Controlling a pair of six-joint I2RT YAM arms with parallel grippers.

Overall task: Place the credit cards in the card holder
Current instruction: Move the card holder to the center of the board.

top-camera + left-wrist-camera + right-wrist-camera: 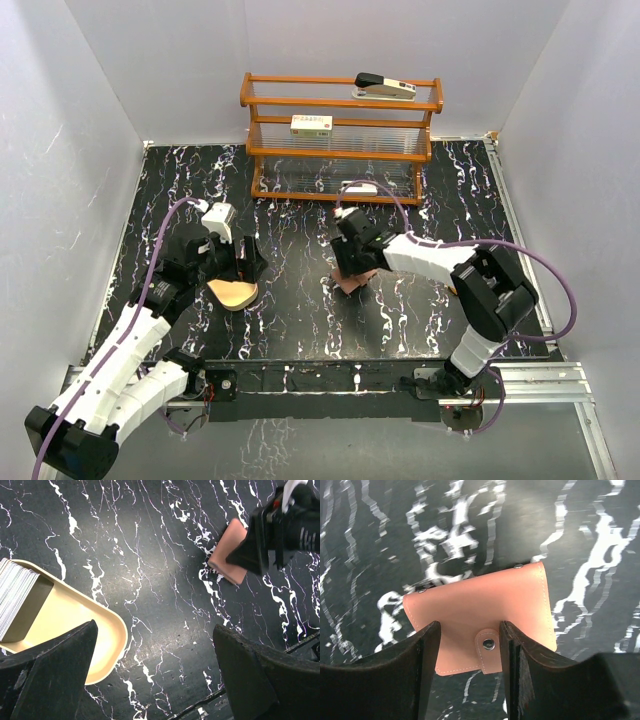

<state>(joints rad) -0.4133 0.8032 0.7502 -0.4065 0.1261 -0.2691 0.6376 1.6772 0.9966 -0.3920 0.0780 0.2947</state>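
1. Starting at the right gripper [468, 627]: its jaws were parted, one finger on each side of the snap tab [488, 644] of the card holder [480, 605]. The holder ran wider than the gap on both sides, so no pinch across it. Couldn't tell whether the fingers touched the leather.
2. Card holder was shut and snapped, sitting on the black marbled table [150, 555] near its centre, directly under the right gripper.
3. Left gripper [155, 630] was spread wide with nothing between the fingers, hanging over the table at the near rim of the tan tray [65, 615].
4. Credit cards [15, 597] sat as one packed stack at the far-left end of the tray in the left wrist view, only their grey-white edges showing. They were well apart from the card holder.
5. Behind it all, a wooden rack [340, 140] stood at the back edge, with a stapler [385, 87] on the top shelf and a white box [311, 124] on the middle one.
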